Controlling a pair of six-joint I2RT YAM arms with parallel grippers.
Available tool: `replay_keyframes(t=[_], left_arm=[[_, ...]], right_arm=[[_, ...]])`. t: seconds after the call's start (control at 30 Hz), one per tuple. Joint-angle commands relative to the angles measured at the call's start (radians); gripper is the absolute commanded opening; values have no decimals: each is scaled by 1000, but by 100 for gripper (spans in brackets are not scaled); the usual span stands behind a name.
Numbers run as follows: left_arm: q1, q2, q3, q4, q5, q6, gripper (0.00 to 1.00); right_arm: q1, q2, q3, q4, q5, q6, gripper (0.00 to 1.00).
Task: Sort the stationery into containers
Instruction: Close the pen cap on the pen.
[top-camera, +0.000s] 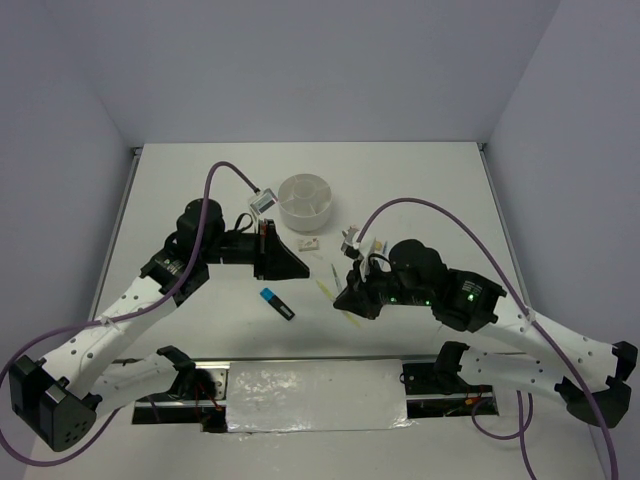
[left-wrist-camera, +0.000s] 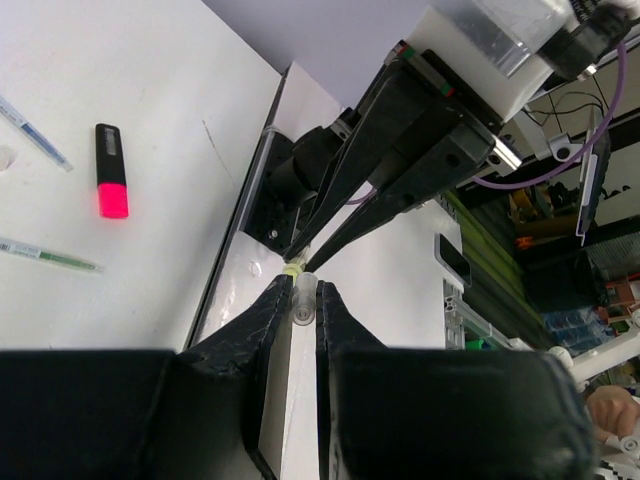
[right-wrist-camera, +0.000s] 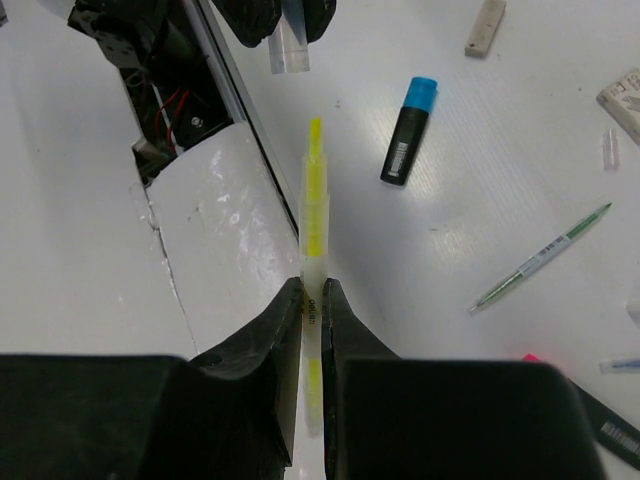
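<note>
My right gripper (right-wrist-camera: 312, 287) pinches the yellow pen (right-wrist-camera: 313, 215), my left gripper (left-wrist-camera: 303, 288) pinches the clear cap (left-wrist-camera: 302, 310); if the tip misses the cap's mouth, the pen could skew.

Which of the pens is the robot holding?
The yellow pen. It is pinched in the right gripper, while the green pen and the light-blue pen lie loose on the table.

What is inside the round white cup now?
Only white dividers show inside the cup; nothing else is visible. The floor behind its near wall is hidden from the top view.
</note>
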Motion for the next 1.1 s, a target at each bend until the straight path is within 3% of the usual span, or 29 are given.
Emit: replay_keyframes(t=[0.0,1.07], left_arm=[[5,-22,23,74,50,-4,0],[4,-4,-36,112,60,10,0]], right_arm=[[13,5,53,3,-21,-24,0],[18,17,86,10,10,-23,0]])
